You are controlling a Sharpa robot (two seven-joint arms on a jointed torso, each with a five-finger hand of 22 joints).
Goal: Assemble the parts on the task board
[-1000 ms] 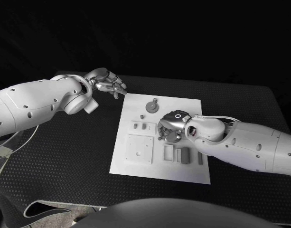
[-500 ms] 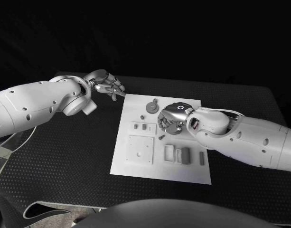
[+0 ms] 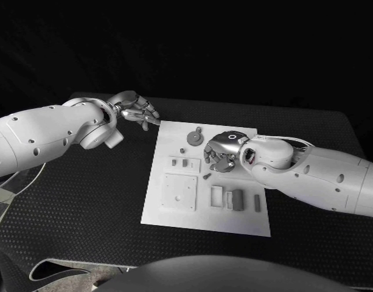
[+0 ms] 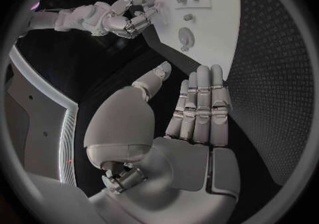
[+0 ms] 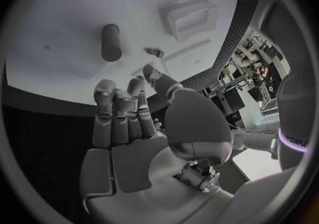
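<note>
Task board (image 3: 199, 210): centre of frame; several parts (image 3: 233, 199) lie loose on it, assembly appears unfinished.
Right hand (image 3: 219, 154): over board's upper middle, fingers apart, nothing held.
Left hand (image 3: 134, 109): upper left, off board, fingers extended, holds nothing.

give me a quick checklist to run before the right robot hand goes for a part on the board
1. Right robot hand holds nothing, going by its wrist view: ok.
2. Right robot hand over the task board: ok.
3. Left robot hand off the board, beyond its far corner: ok.
4. Small loose part lies free on the board near the right fingers: ok.
5. Round part untouched at the far end: ok.
6. Which slot that small part fits: cannot tell.
</note>
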